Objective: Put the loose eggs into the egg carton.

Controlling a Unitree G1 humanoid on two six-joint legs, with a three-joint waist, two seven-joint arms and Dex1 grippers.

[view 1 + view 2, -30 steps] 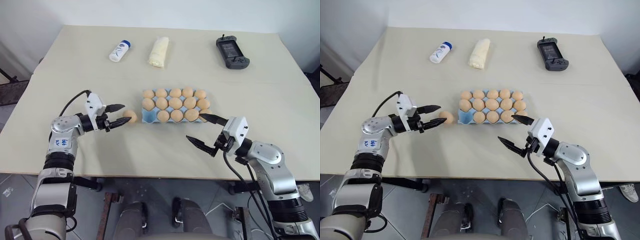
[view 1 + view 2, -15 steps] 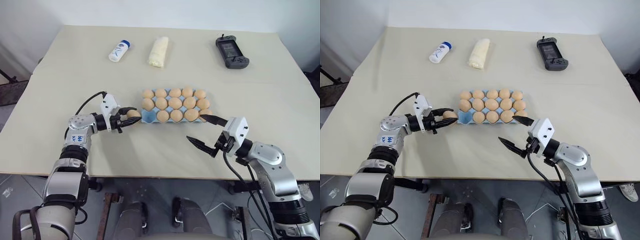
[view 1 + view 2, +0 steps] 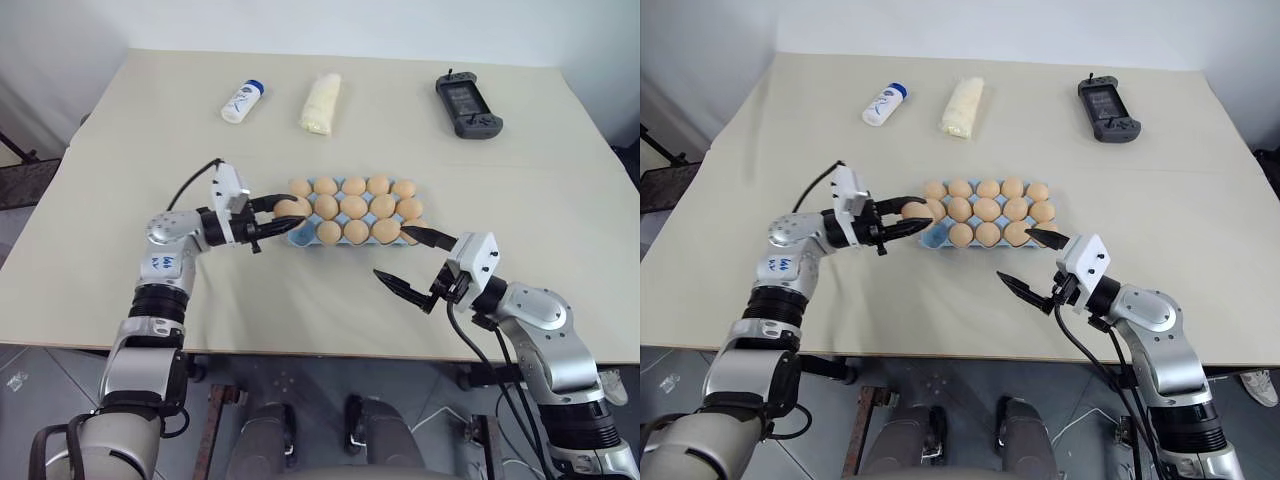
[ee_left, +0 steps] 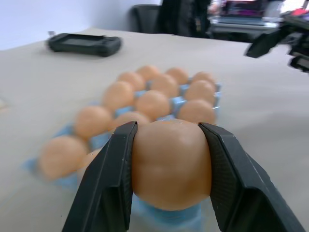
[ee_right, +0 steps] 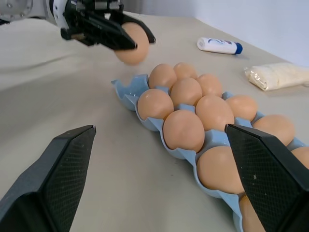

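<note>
My left gripper (image 3: 283, 213) is shut on one loose egg (image 4: 171, 162), its black fingers (image 4: 108, 188) pressing both sides. The egg hangs in the air just above the left end of the light blue egg carton (image 3: 301, 237). Several tan eggs (image 3: 355, 210) sit in the carton's cups, and the front-left corner cup shows bare blue. The right wrist view shows the same held egg (image 5: 133, 43) beyond the carton's rim (image 5: 126, 94). My right gripper (image 3: 396, 256) is open and holds nothing, raised well over the table by the carton's front right corner.
Along the far side of the beige table (image 3: 120, 200) lie a white bottle with a blue cap (image 3: 241, 101), a pale yellow wrapped packet (image 3: 320, 103) and a black handheld game console (image 3: 468, 106). Bare table lies left of and in front of the carton.
My left gripper shut on the egg that lay left of the carton, lifted it and carried it right, to over the carton's left end. My right arm kept still.
</note>
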